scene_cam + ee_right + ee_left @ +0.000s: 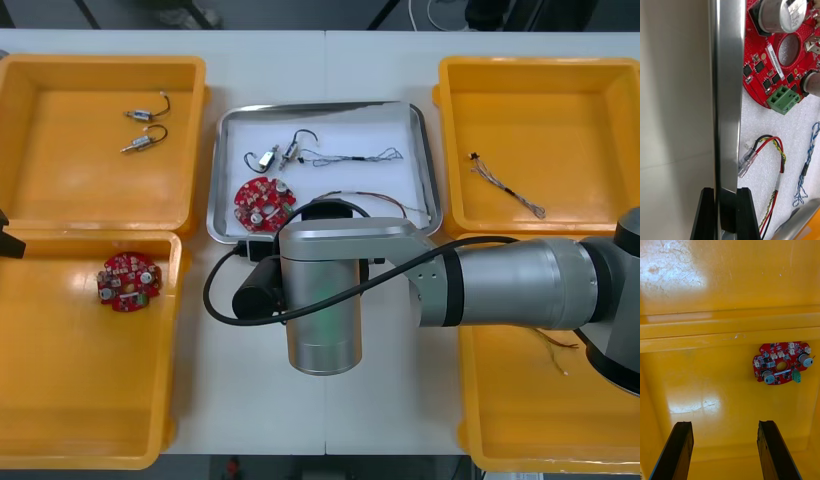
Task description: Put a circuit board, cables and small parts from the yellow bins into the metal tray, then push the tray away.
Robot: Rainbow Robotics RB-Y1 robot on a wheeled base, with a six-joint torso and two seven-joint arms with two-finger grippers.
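Right wrist view: the right jaws are closed on the near rim of the metal tray (pixel 728 93). One black finger (pixel 707 213) is outside on the bench (pixel 673 112) and the other is inside on the white liner. Just past the rim lie the circuit board (pixel 767 63), a red and yellow cable (pixel 780 150) and a blue and white cable (pixel 808 165).

In the front view the tray sits at upper centre of the frame, with small metal parts (pixel 272 156) near its upper left corner. The right arm (pixel 500 285) reaches in from the right edge and covers the tray's lower edge.

The load looks complete, so the push is likely the step in hand. The tray appears to be thin sheet metal: stiff, light, and probably slick on the bench. Its contents lie loose and would slide if it were jerked. The rim is the sensible place to hold it. This hold seems to sit near the middle of the near edge, though an uneven shove could swing the tray round.

The left jaws stand wide open, fingers (pixel 677 450) over the yellow bin (pixel 715 390) at lower left of the front view, off to the side of a second circuit board (pixel 781 363).
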